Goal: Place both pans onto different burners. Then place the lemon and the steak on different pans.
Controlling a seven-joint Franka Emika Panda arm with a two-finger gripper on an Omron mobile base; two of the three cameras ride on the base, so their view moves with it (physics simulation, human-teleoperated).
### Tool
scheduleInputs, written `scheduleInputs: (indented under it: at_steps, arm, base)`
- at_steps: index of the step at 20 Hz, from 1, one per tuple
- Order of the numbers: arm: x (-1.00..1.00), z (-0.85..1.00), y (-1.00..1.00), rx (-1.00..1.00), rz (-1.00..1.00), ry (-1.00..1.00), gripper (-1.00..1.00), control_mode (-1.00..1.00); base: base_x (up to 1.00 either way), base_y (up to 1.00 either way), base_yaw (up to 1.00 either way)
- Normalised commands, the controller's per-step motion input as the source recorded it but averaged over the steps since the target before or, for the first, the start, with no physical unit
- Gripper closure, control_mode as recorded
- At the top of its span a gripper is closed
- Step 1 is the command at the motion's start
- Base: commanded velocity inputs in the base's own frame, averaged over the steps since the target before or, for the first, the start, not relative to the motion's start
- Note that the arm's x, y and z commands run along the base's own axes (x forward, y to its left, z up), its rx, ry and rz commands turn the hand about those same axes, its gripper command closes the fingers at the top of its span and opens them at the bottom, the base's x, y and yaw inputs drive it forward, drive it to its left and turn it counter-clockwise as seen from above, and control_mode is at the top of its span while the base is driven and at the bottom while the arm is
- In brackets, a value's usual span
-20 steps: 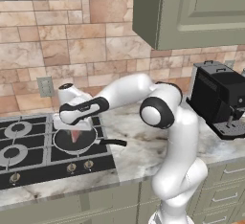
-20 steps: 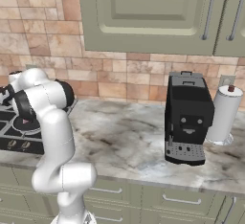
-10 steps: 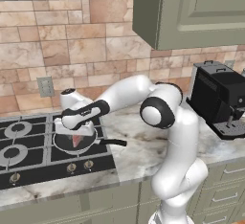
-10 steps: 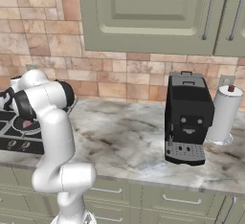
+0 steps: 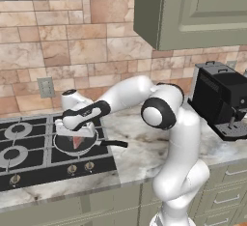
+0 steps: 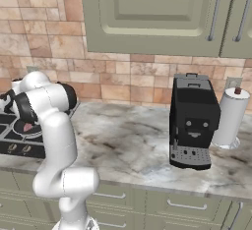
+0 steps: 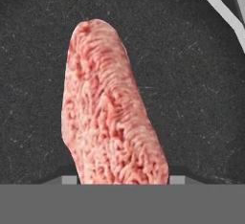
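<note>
Steak over pan — release pending

Hand view, bottom centre: gripper [image 7: 122,180] holds the steak [image 7: 110,117] between its tips, long axis running up-frame, the slab hanging just over the black pan [image 7: 191,98] floor. Left base view, centre-left: pan [image 5: 91,145] sits on the cooktop [image 5: 29,172] — straight down is all that's left, I judge.

Both base views look forward and down over the surface [image 5: 144,148], sharing the cooktop [image 5: 29,164]; the hand view looks closely into the pan [image 7: 191,74] below the gripper [image 5: 75,132].
</note>
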Motion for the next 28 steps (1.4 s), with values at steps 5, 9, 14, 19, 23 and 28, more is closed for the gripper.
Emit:
scheduleInputs:
  at_steps: [5,9,14,19,23,28]
  arm:
    - [0.0,0.0,0.0,0.0,0.0,0.01,-1.0,-1.0]
    - [0.0,0.15,0.0,0.01,0.03,0.01,-1.0,-1.0]
    - [0.0,0.33,-0.07,0.0,0.04,0.0,-1.0,-1.0]
    - [0.0,0.29,-0.32,0.0,0.07,0.0,-1.0,-1.0]
    - [-0.09,0.07,-0.64,0.0,0.17,0.0,-1.0,-1.0]
    - [-0.24,0.06,-0.87,0.0,0.17,0.0,-1.0,-1.0]
  base:
    - [0.0,0.0,0.0]
    - [0.0,0.0,0.0]
    - [0.0,0.0,0.0]
    - [0.0,0.0,0.0]
    - [0.0,0.0,0.0]
    - [0.0,0.0,0.0]
